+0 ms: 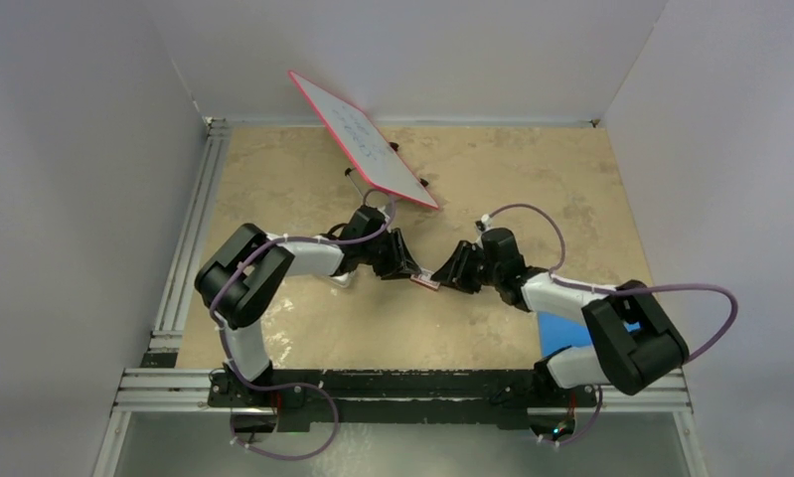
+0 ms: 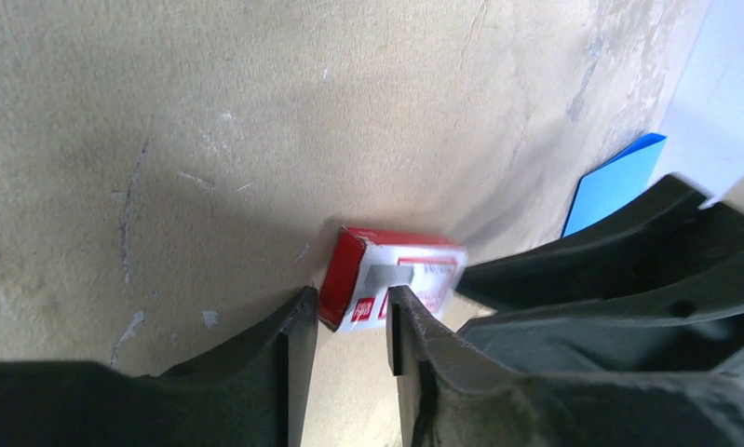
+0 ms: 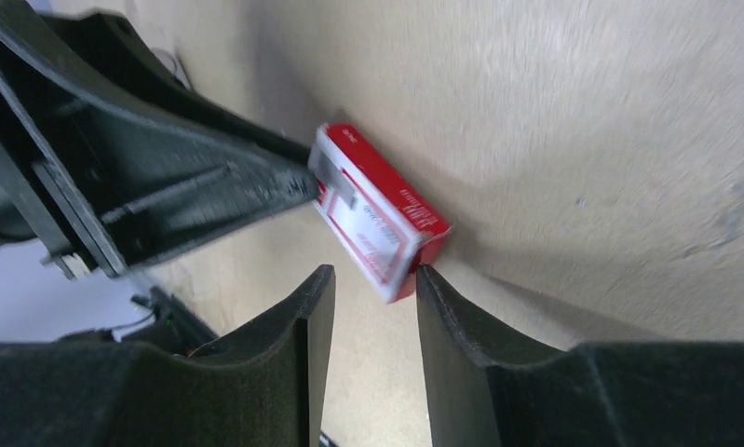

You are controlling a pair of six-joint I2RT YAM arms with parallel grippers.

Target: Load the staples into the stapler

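Tabletop (image 1: 532,179) first: a red-framed whiteboard (image 1: 363,139) leans near the far edge, and a blue pad (image 1: 556,333) lies by the near right corner. Both arms meet around the middle. The right gripper (image 3: 375,275) is released, with only a corner of the box between its tips. The left gripper (image 2: 349,293) straddles the other end, and I cannot tell whether it pinches. Pushed from both ends, the staples (image 2: 396,279) could skid, flip or crush, I reckon. It's a tiny red box with a white printed face and a grey patch, lying askew to both grippers. As for the stapler, I cannot pick it out.
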